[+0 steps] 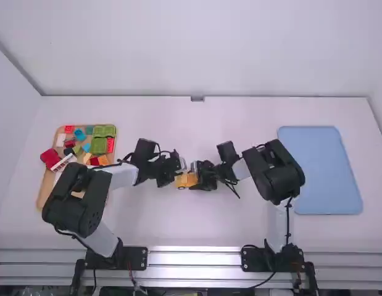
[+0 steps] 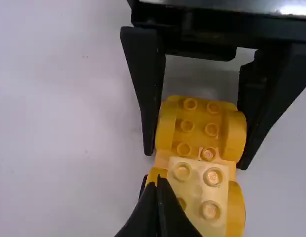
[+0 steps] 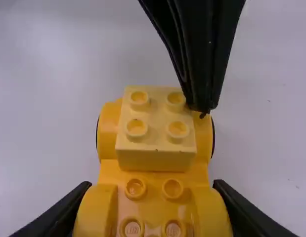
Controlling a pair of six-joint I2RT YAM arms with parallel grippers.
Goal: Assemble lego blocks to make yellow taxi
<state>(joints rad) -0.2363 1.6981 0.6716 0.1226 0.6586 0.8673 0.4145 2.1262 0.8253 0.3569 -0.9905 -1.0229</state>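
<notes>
Two grippers met mid-table, where the right gripper (image 1: 200,176) clasped the yellow taxi (image 1: 186,180); the left gripper (image 1: 179,175), fingertips together, touched its pale yellow block (image 3: 155,126). White walls (image 1: 197,49) backed the white table (image 1: 178,225). Left, the left arm (image 1: 73,198) overhung a tan tray (image 1: 45,192) of blocks (image 1: 99,145); right lay a blue tray (image 1: 320,172).

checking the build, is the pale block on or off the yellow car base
On: the pale block sits atop one end of the car base in both wrist views.
</notes>
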